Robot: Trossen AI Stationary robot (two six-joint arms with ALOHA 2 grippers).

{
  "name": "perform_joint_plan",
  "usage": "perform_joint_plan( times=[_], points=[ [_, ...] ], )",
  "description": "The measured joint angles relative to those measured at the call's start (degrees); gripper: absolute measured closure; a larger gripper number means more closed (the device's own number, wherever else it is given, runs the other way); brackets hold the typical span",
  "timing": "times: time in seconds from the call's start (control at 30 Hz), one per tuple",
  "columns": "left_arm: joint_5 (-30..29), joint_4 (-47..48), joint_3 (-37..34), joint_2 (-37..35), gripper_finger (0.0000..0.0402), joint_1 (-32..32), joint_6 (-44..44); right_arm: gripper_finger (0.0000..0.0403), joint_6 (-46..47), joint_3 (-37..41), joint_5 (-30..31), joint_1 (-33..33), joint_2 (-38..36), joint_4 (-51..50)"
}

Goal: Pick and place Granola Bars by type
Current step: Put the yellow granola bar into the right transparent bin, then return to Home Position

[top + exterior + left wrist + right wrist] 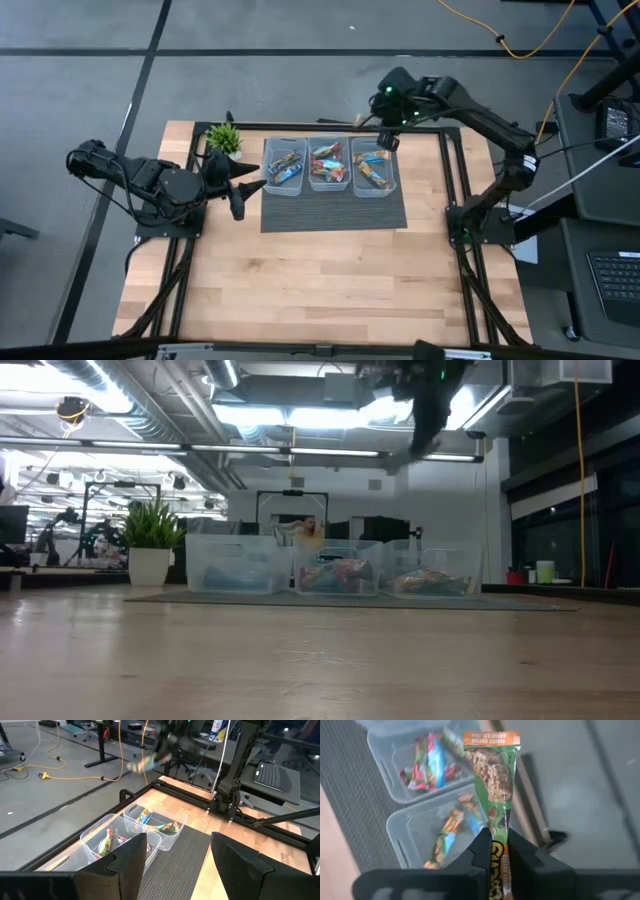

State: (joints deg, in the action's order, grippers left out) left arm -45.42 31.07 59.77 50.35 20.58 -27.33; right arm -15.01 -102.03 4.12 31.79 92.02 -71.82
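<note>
Three clear bins stand in a row on a dark mat (335, 212): left (266, 170), middle (328, 188), right (393, 170). Each holds several granola bars (432, 762) in blue, red and green wrappers. My right gripper (388, 138) is high above the right bin's far end and is shut on a green-wrapped granola bar (495, 775). In the low view it (425, 410) hangs well above the bins. My left gripper (250, 195) is open and empty at the mat's left edge, beside the left bin. My right gripper pinches the green bar near one end of its wrapper (499, 845) between its two fingers. The fingers come from above, slanting down. The bar sticks out past the fingertips along them, its orange-edged free end (492, 739) farthest off. It is lifted clear over the bins.
A small potted plant (224, 138) stands at the mat's far left corner, near my left gripper. Bare wooden table (320, 280) lies on the near side of the mat. Black frame rails (455, 180) run along the table's sides.
</note>
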Motion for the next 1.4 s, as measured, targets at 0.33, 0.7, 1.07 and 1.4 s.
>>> perform_joint_plan(
  times=[0.33, 0.7, 1.07, 1.4],
  points=[
    [-0.1, 0.0, 0.0, 0.0, 0.0187, 0.0, -0.6, 0.035, 2.2, 25.4, -2.9, 2.2, 0.3, 15.1],
    [-1.4, 0.0, 0.0, 0.0, 0.0187, 0.0, -0.6, 0.0323, 7.3, 32.8, -7.7, 2.4, 0.2, 20.8],
    [-1.1, 0.0, 0.0, 0.0, 0.0187, 0.0, -1.3, 0.0209, 10.7, 22.8, -8.8, 2.3, 0.0, 13.8],
    [-2.5, -0.4, 0.0, -2.4, 0.0187, 0.8, -2.5, 0.0211, 15.3, 17.6, -15.8, -2.5, -8.8, 10.0]
  ],
)
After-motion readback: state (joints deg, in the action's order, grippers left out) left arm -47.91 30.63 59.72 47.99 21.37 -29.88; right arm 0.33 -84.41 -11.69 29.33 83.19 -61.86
